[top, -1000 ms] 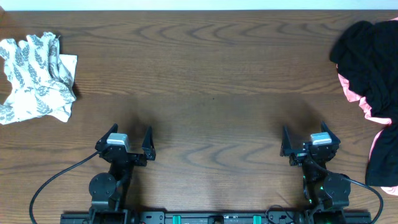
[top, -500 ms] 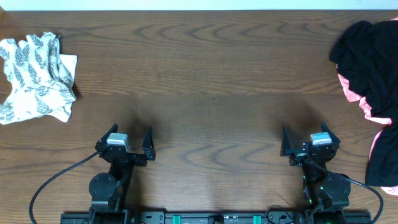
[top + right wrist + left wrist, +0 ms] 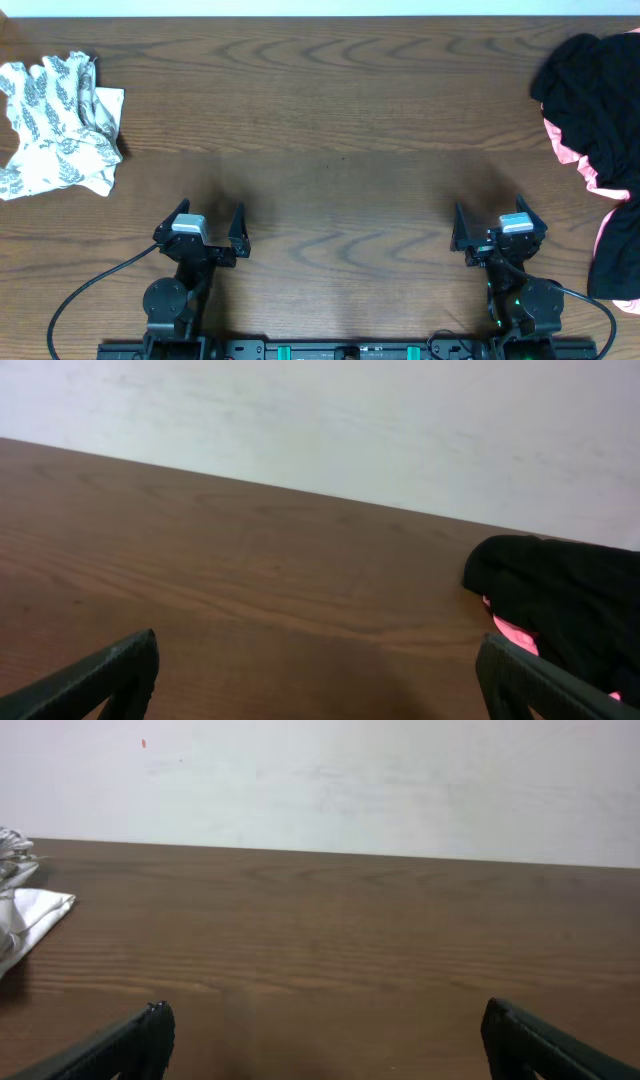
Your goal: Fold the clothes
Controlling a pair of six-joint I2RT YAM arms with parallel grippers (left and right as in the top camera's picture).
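The clothes (image 3: 55, 125), a white garment printed with grey fern leaves, lie crumpled at the far left of the wooden table (image 3: 340, 120). A white fabric edge (image 3: 25, 915) of that pile shows at the left of the left wrist view. My left gripper (image 3: 211, 212) is open and empty near the front edge, well right of and nearer than the clothes; its fingers frame bare wood in the left wrist view (image 3: 325, 1020). My right gripper (image 3: 489, 210) is open and empty near the front right; the right wrist view (image 3: 318, 650) shows bare wood between its fingers.
A heap of black and pink garments (image 3: 592, 100) lies at the far right edge, also in the right wrist view (image 3: 560, 595). A white wall (image 3: 330, 780) stands behind the table's far edge. Black cables (image 3: 80, 300) trail from the arm bases at the front.
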